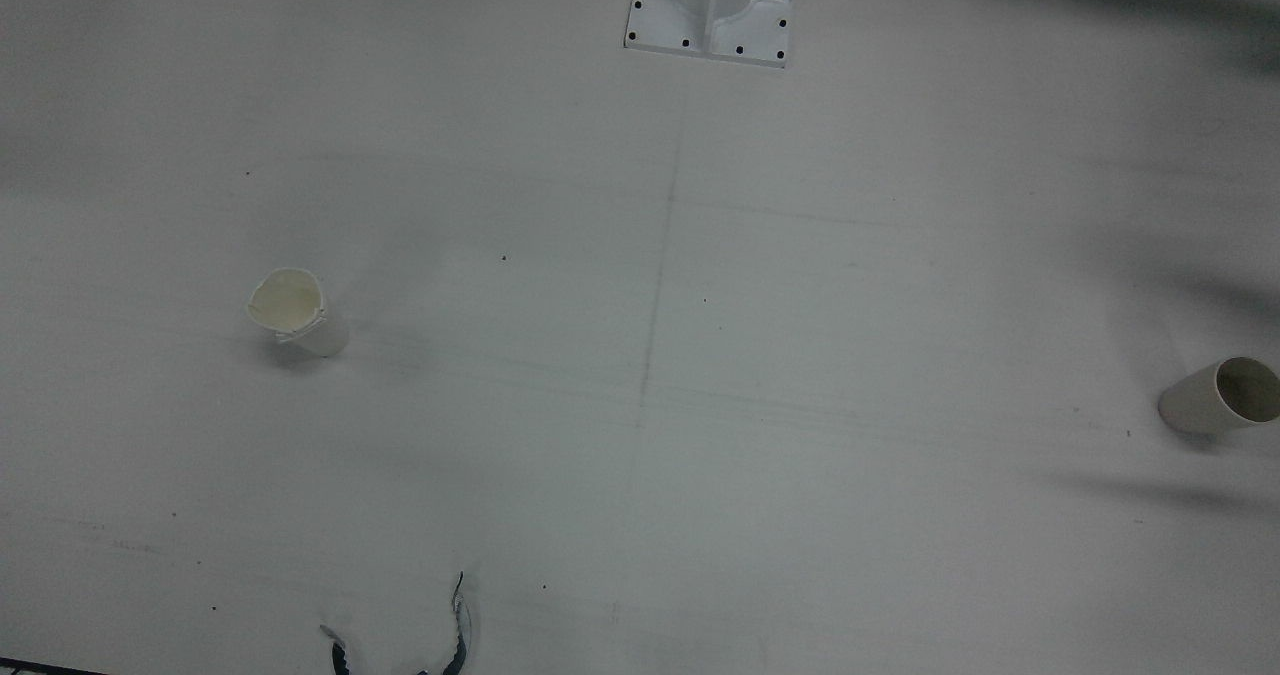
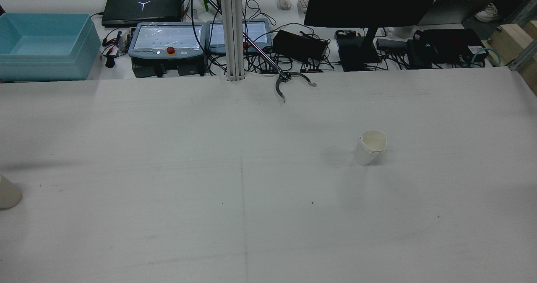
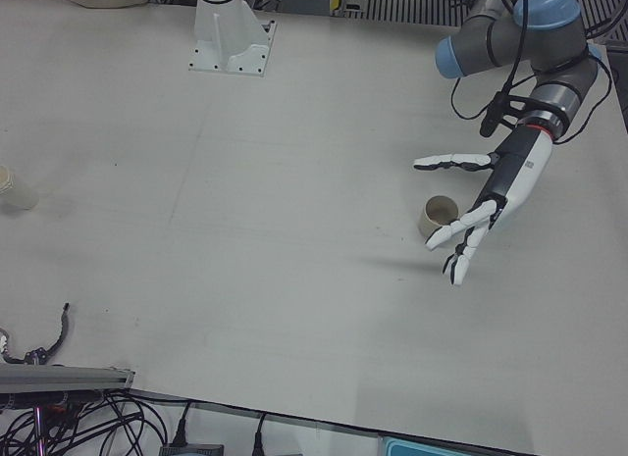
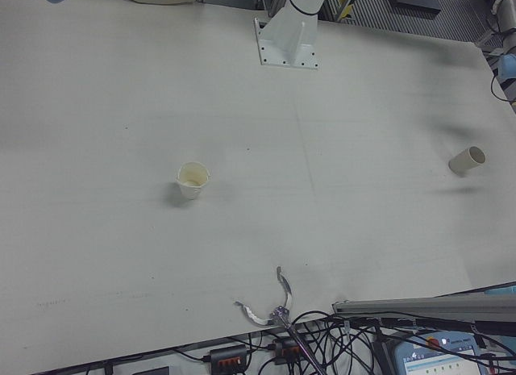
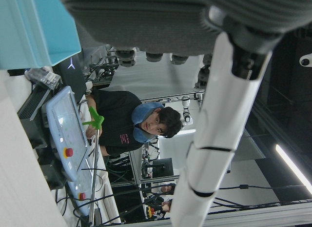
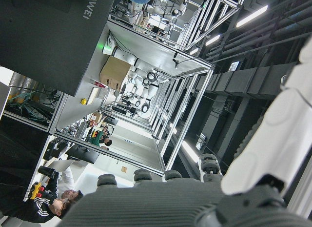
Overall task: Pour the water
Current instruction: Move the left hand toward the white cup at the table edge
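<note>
White paper cup [image 3: 439, 217] stands near the table's [image 3: 294, 181] left edge, left hand [image 3: 478, 207] raised near it, fingers [image 3: 451, 162] apart. Right hand's [image 6: 204, 197] fingers cannot be told.

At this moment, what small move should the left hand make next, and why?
Probably come down toward the cup. The left hand is open, fingers spread, well above the level of that upright cup, not visibly touching it. The other cup, with its crumpled rim, stands far off across the table.

Overhead front view and high rear view, opposite sides; crumpled cup [image 1: 295, 312] in both
</note>
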`<state>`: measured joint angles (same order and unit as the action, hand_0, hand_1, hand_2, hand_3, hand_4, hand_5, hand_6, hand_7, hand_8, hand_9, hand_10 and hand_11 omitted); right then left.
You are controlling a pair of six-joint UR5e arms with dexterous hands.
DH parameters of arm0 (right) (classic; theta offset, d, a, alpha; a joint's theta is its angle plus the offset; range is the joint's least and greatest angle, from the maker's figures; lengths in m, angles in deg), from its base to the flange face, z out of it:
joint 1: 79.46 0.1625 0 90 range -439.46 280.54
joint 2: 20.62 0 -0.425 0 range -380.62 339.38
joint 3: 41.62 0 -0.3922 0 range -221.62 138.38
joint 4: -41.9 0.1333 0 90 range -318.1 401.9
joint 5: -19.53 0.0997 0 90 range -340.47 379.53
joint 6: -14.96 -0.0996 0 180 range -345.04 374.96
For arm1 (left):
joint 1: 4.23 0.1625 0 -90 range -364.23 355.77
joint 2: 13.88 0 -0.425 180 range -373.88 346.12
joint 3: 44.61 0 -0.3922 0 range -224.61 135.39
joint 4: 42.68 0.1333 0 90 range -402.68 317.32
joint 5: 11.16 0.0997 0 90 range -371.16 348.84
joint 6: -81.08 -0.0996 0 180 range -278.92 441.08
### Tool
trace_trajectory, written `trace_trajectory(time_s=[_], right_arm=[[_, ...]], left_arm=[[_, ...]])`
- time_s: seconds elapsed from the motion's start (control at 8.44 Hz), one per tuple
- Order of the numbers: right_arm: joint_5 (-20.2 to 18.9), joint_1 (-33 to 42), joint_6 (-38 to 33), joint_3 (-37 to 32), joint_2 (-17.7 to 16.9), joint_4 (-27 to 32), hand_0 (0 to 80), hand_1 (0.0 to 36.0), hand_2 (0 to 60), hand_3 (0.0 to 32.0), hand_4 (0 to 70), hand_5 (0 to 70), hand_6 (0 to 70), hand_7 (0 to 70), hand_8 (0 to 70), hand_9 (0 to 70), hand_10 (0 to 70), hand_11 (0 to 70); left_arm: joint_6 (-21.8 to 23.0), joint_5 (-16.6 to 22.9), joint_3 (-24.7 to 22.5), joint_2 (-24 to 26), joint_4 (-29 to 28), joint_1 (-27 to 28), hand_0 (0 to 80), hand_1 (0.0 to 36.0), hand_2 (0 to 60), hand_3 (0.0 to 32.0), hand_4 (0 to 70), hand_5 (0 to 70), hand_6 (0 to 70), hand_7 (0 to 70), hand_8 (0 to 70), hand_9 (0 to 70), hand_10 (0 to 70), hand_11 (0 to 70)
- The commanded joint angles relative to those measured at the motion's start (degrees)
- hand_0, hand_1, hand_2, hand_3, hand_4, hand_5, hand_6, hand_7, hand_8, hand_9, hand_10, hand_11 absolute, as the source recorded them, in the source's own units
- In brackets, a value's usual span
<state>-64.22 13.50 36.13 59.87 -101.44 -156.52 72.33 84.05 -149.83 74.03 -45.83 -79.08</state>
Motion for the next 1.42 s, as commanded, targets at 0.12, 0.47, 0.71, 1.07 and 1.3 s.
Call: trace_trajectory(time_s=[0.12,0.47,0.71,1.07,1.3], right_arm=[[-0.4,2.4,0.4,2.7,-5.3,-0.2,44.7,7.1,0.0,13.8,0.0,0.0,0.0,0.0,0.9,0.0,0.0,0.0],[-0.4,1.9,1.9,1.9,-7.9,0.0,46.4,9.7,1.4,0.8,3.0,0.1,0.0,0.0,0.1,0.0,0.0,0.0],[-0.4,2.9,1.8,1.9,-8.0,0.0,46.6,10.0,1.9,0.0,4.5,0.4,0.0,0.0,0.0,0.0,0.0,0.0],[-0.5,4.0,1.7,2.7,-8.9,-0.2,46.8,10.1,2.2,0.0,6.0,0.8,0.0,1.4,0.0,0.0,0.0,0.0],[-0.5,3.9,1.7,2.6,-8.9,-0.2,46.6,10.3,3.0,0.0,7.0,0.9,0.0,1.0,0.0,0.0,0.0,0.0]], left_arm=[[-12.8,0.2,-2.6,-13.5,-13.4,-1.7,78.1,30.6,1.1,21.4,0.0,0.0,0.0,0.0,1.5,0.0,1.6,5.9],[-17.2,1.6,8.0,-14.4,-23.4,-0.5,72.4,28.0,0.0,27.2,0.0,0.0,0.0,0.0,1.2,0.0,0.4,4.0],[-18.3,1.6,19.5,-14.4,-31.3,-0.4,76.6,28.9,0.0,30.2,0.0,0.0,0.0,0.0,1.3,0.0,0.0,2.7],[-22.8,1.2,21.2,-14.8,-33.6,-0.3,62.0,25.6,0.0,2.8,0.0,0.0,0.0,0.0,1.6,1.8,0.0,0.0],[-22.8,1.4,21.7,-14.9,-34.3,0.1,61.7,25.8,0.6,2.8,0.0,0.0,0.0,0.0,1.7,2.2,0.0,0.6]])
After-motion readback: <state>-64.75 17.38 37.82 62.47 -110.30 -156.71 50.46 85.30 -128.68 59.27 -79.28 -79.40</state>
